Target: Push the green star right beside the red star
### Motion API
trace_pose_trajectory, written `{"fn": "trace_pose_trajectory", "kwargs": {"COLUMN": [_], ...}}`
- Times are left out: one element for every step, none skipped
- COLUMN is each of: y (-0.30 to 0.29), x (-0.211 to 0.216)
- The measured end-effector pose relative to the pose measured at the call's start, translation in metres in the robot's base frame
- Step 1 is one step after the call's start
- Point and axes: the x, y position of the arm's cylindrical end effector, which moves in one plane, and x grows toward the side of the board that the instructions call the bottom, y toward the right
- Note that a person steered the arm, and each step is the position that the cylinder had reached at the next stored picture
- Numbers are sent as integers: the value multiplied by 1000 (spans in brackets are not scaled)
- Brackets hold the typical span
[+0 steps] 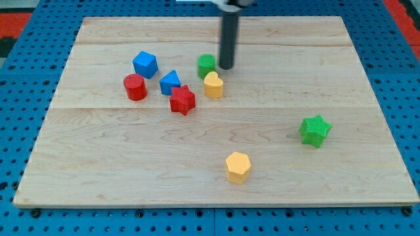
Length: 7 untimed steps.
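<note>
The green star [315, 130] lies at the view's right, well apart from the other blocks. The red star [182, 100] lies left of centre, touching the blue triangular block [170, 82] above it and close to the yellow heart [213, 84] on its right. My tip [226, 67] is in the upper middle, right beside the green round block [207, 65] and just above the yellow heart. It is far up and to the left of the green star.
A blue cube [145, 63] and a red cylinder [135, 86] sit left of the red star. A yellow hexagonal block [238, 166] lies near the bottom centre. The wooden board [98, 164] rests on a blue pegboard.
</note>
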Motion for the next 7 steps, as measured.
{"fn": "trace_pose_trajectory", "kwargs": {"y": [54, 195, 269, 250, 190, 151, 215], "x": [-4, 13, 79, 142, 162, 173, 217]}}
